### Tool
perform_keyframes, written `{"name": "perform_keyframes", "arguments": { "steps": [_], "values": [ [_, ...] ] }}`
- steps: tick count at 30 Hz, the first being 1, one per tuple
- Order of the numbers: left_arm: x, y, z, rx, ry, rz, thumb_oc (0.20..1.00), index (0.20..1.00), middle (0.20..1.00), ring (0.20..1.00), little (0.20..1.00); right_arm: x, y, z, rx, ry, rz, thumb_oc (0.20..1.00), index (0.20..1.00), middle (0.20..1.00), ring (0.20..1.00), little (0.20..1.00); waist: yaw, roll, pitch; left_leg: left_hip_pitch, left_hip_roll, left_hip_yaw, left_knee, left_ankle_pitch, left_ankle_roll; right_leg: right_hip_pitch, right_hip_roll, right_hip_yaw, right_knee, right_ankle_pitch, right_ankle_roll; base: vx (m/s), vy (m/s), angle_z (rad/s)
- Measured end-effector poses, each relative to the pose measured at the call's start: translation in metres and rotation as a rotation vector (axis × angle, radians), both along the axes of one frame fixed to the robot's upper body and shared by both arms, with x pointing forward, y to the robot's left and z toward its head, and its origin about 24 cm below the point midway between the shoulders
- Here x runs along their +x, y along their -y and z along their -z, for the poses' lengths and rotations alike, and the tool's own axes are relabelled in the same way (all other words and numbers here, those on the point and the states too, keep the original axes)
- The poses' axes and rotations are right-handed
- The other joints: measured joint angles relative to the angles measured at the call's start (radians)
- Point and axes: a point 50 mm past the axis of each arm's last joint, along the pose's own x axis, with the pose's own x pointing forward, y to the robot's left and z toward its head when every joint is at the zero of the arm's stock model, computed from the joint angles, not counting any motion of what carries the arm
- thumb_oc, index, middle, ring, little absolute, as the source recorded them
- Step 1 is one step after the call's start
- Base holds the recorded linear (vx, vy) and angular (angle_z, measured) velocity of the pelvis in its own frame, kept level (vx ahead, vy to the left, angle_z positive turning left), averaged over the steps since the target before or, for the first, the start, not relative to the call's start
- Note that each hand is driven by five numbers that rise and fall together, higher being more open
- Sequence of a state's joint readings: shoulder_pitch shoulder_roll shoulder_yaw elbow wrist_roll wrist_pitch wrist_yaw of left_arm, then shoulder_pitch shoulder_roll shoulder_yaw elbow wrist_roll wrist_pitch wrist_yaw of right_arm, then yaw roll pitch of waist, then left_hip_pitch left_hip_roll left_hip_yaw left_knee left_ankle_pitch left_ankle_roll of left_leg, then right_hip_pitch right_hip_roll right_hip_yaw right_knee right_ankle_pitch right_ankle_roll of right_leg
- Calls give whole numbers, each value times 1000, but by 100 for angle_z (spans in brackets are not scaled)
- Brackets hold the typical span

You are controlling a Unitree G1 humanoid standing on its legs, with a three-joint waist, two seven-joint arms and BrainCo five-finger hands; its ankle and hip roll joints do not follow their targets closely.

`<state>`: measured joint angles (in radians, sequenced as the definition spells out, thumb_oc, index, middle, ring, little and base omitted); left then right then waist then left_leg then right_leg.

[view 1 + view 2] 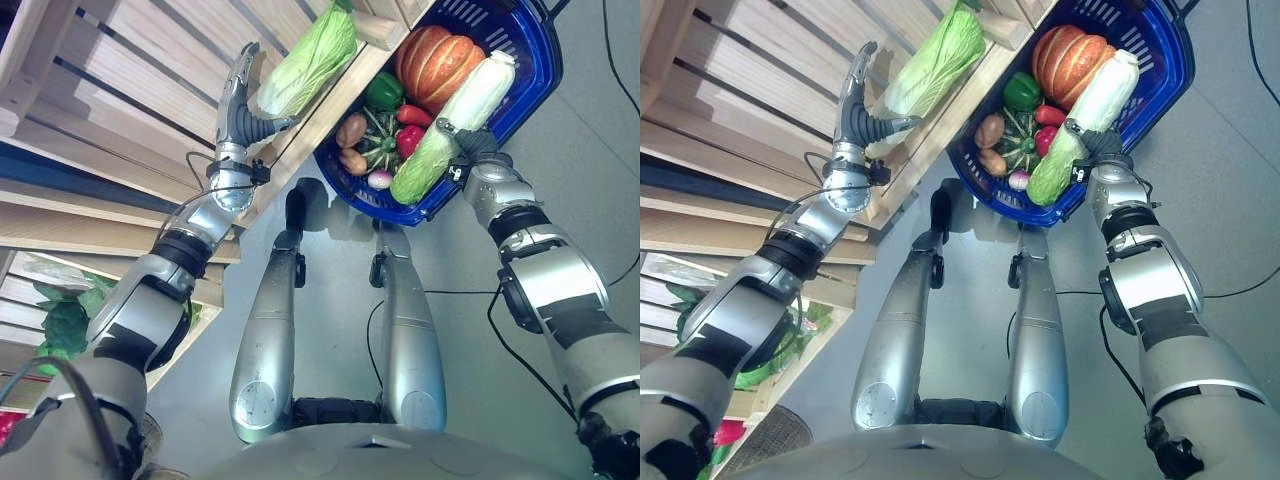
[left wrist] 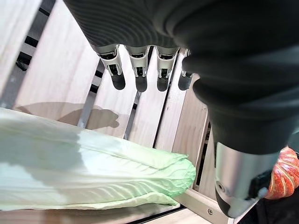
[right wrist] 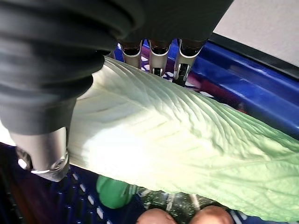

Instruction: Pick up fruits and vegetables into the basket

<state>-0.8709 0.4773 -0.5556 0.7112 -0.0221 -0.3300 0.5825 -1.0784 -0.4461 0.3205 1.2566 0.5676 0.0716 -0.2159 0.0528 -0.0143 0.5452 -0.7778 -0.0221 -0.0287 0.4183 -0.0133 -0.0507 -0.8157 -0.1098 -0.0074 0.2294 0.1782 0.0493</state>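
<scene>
right hand (image 1: 1092, 142) gripping a napa cabbage (image 1: 1080, 116) over the blue basket (image 1: 1170, 60), left hand (image 1: 858, 105) hanging near another cabbage on the shelf

right hand's fingers (image 3: 160, 52) and thumb are curling round the cabbage, which is lying tilted across the basket with its leafy green end toward the near rim and its white end up by the pumpkin (image 1: 438, 62). basket is also holding a green pepper (image 1: 383, 90), red peppers (image 1: 411, 128), a dark green squash (image 1: 378, 140), two potatoes (image 1: 351, 131) and a small radish (image 1: 380, 179). left hand is sitting with fingers (image 2: 140, 70) straight and apart, clamped on nothing, just beside the second napa cabbage (image 1: 310, 62) lying on the wooden shelf (image 1: 150, 90); whether it is touching is unclear. leafy greens (image 1: 65, 320) are lying in a lower shelf compartment.
</scene>
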Motion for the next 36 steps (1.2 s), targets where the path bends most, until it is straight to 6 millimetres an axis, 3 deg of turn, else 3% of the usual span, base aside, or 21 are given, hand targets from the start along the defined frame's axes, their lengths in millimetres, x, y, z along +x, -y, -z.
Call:
{"name": "perform_keyframes", "arguments": {
  "steps": [1,2,4,26,36],
  "values": [
    [0,0,0,0,0,0,1000,1000,1000,1000,1000,0,0,0,0,-5,3,401,401,401,401,401,-1,0,0,0,0,0,0,0,0,0,0,0,0,0,0,0,0,0],
    [0,0,0,-1,1,0,1000,1000,1000,1000,1000,0,0,1,0,-12,8,762,762,762,762,762,-1,0,0,0,0,0,0,0,0,0,0,0,0,0,0,0,0,0],
    [0,1,0,-2,2,0,1000,1000,1000,1000,1000,-1,1,2,-1,-21,18,1000,1000,1000,1000,1000,-1,0,0,0,0,0,-1,0,0,0,0,0,-1,0,0,0,0,0],
    [2,-5,1,-13,-28,-38,1000,1000,1000,1000,1000,0,7,-5,-17,11,83,1000,1000,1000,1000,1000,-5,0,0,24,1,7,12,-1,-1,27,0,2,-2,3,-7,0,3,0],
    [6,-15,7,17,-80,-126,1000,1000,1000,1000,1000,-4,-8,-44,-97,419,185,1000,1000,1000,1000,1000,-45,0,0,15,2,29,11,-12,8,8,3,24,-4,9,-5,-9,48,-5]
  ]
}}
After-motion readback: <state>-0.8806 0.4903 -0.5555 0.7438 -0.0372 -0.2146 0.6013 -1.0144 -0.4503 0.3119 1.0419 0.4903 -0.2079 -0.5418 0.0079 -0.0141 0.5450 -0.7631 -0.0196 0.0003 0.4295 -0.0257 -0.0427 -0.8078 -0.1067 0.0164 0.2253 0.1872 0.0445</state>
